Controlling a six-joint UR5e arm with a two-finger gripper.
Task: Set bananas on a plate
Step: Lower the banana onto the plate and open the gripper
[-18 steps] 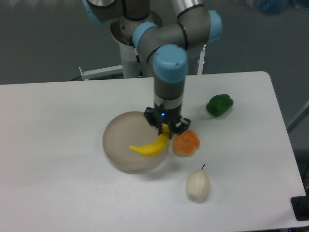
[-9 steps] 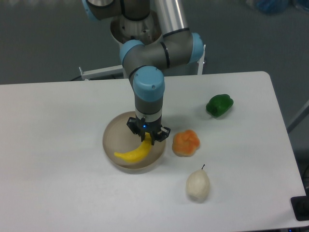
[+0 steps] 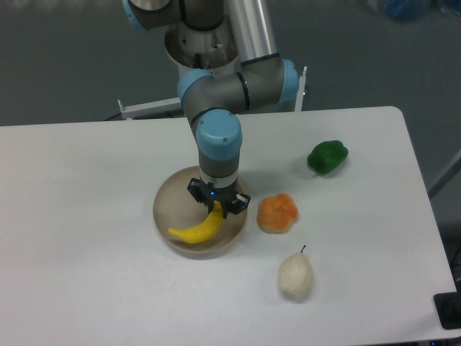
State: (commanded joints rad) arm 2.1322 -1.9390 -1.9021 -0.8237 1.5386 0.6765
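Tool (image 3: 217, 207) is pointed straight down over the plate (image 3: 167, 209), clenched on the upper right end of the banana (image 3: 196, 229). Fingers are dark and short, one each side of the fruit's tip, with a small blue light showing on the tool body just above them.

Banana is bright yellow, curved, running from the tool down and left across the plate's near half. Its left tip sits just inside the near-left rim. Can't tell if the body is resting on the dish floor or hanging just above it, the camera angle doesn't resolve that.

Plate is a round beige-grey shallow dish, roughly mid tabletop (image 3: 86, 288), slightly left of centre. The wrist and tool cover part of its right side.

Other items on the white tabletop:
- lumpy orange fruit (image 3: 278, 213), just right of the plate, close to the rim but apart from it
- pale cream pear (image 3: 295, 277), nearer the camera and right, stem pointing up and away, well apart from the plate
- green pepper (image 3: 328, 157), far right, well apart from everything else

Arm comes in from its base at the far edge, grey links with light-blue joint caps, last link vertical above the plate.
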